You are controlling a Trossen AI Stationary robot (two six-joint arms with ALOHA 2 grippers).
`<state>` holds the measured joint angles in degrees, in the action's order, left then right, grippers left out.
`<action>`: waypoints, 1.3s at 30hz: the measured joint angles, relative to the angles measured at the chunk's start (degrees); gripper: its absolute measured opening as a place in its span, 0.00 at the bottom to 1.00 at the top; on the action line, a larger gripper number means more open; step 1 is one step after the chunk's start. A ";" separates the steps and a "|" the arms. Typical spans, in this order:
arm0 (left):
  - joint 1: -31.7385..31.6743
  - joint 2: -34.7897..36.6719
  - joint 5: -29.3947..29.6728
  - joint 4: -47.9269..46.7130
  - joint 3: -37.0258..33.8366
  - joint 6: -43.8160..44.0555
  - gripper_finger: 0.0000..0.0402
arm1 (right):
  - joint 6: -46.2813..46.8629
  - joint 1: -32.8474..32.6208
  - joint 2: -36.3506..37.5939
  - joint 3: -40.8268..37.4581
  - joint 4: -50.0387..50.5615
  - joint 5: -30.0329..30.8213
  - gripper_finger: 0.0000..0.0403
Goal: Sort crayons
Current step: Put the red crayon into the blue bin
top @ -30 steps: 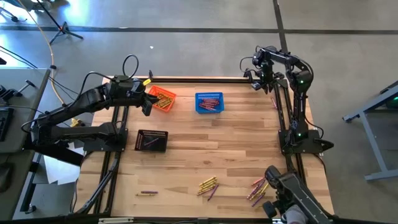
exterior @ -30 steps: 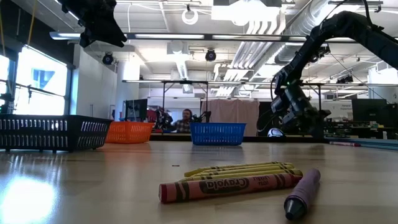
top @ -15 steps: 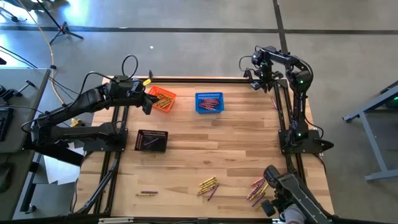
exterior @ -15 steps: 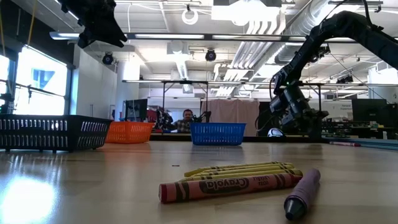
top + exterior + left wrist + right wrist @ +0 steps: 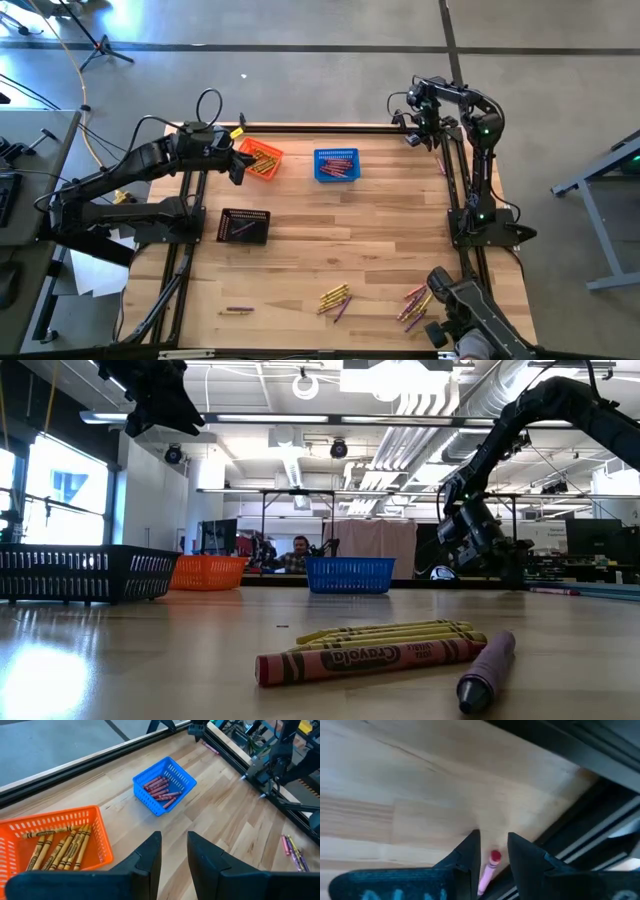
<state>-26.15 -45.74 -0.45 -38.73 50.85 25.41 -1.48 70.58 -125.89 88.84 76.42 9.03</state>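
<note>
Loose crayons lie flat near the table's front edge: a yellow bunch [image 5: 335, 297], a mixed bunch [image 5: 415, 303] and a pair [image 5: 238, 310]. My left gripper [image 5: 174, 837] hovers open and empty beside the orange basket [image 5: 260, 158] of yellow crayons. My right gripper [image 5: 493, 837] is low over the table's far right corner [image 5: 412, 135], pointing steeply down and open. Its fingers stand close to a pink crayon with a red tip [image 5: 490, 867] beside the dark rail. My right gripper does not have the pink crayon [image 5: 492, 862] in the gap between its fingers. The crayon is narrower than the gap. Whether either finger touches it, I cannot tell.
A blue basket [image 5: 336, 165] holds red crayons and a black basket [image 5: 244, 226] holds purple ones. Dark frame rails run along the table's edges. Bare wood spans the middle.
</note>
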 joint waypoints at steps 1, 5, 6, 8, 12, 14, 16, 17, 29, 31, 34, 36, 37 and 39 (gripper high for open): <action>0.00 0.00 0.00 -0.01 0.00 0.03 0.20 | -0.11 -0.05 0.09 -0.50 -0.19 1.33 0.21; 0.00 -0.01 -0.32 -0.01 0.00 0.04 0.20 | -1.15 -0.29 0.02 -1.16 -0.22 3.97 0.21; 0.00 0.00 -0.32 0.01 0.00 0.04 0.20 | -1.23 -0.27 -0.02 -1.16 -0.22 4.12 0.21; 0.00 0.01 -0.34 -0.01 0.00 0.04 0.20 | -1.45 -0.19 -0.02 -1.18 -0.17 4.22 0.21; 0.00 0.00 -0.34 0.00 0.00 0.05 0.20 | -3.49 0.06 -0.06 -1.20 0.76 4.43 0.21; 0.00 0.00 -0.36 -0.01 0.00 0.49 0.20 | -4.74 0.21 -0.14 -1.19 1.23 4.49 0.21; -0.02 0.01 -0.37 0.00 0.00 1.54 0.20 | -5.56 0.25 -0.18 -1.18 1.44 4.49 0.21; -0.02 -0.01 -0.37 0.01 0.00 2.11 0.20 | -6.13 0.25 -0.20 -1.20 1.54 4.47 0.21; -0.02 -0.01 -0.32 0.01 0.00 3.02 0.20 | -9.09 -0.17 -0.30 -1.27 1.86 2.19 0.21; -0.02 0.00 -0.31 -0.01 0.00 3.02 0.20 | -9.09 -0.16 -0.06 -1.27 1.69 1.83 0.21; -0.02 0.00 -0.29 0.00 0.00 2.99 0.20 | -10.05 -0.21 1.42 -1.27 0.69 -1.09 0.21; 0.00 -0.01 -0.23 0.01 0.00 2.97 0.20 | -10.59 -0.23 3.34 -1.25 0.09 -3.42 0.21; -0.02 0.01 -0.17 0.01 0.00 2.89 0.20 | -10.59 -0.21 4.31 -1.17 -0.05 -5.16 0.21; -0.02 -0.01 -0.10 0.00 0.00 2.89 0.20 | -10.46 -0.23 6.44 -1.16 0.50 -8.39 0.21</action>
<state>-26.17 -45.76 -0.56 -38.73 50.85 28.29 -11.94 70.35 -119.45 87.68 76.92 0.64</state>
